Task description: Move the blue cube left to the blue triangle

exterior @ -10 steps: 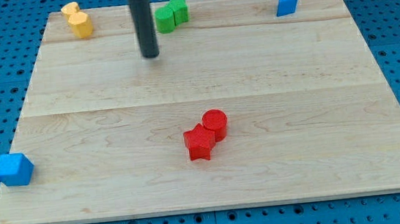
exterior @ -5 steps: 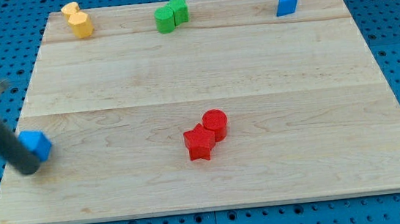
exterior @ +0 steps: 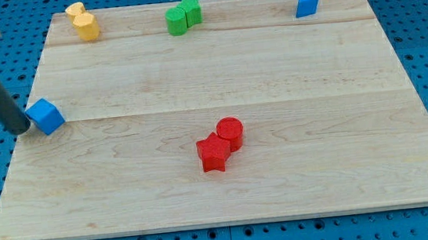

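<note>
The blue cube [exterior: 45, 116] sits near the board's left edge, about mid-height. My tip [exterior: 19, 128] is just left of it, touching or nearly touching its left face. The rod slants up to the view's top left. The blue triangle [exterior: 306, 3] stands at the board's top right, far from the cube.
Two yellow blocks [exterior: 82, 21] sit together at the top left. Two green blocks [exterior: 183, 15] sit together at the top centre. A red star [exterior: 213, 153] and a red cylinder [exterior: 231, 132] touch each other below the board's centre. The wooden board [exterior: 290, 89] lies on a blue pegboard.
The rod swept from the top centre to the board's left edge. The blue cube moved from the bottom left corner upward and slightly right along the left edge.
</note>
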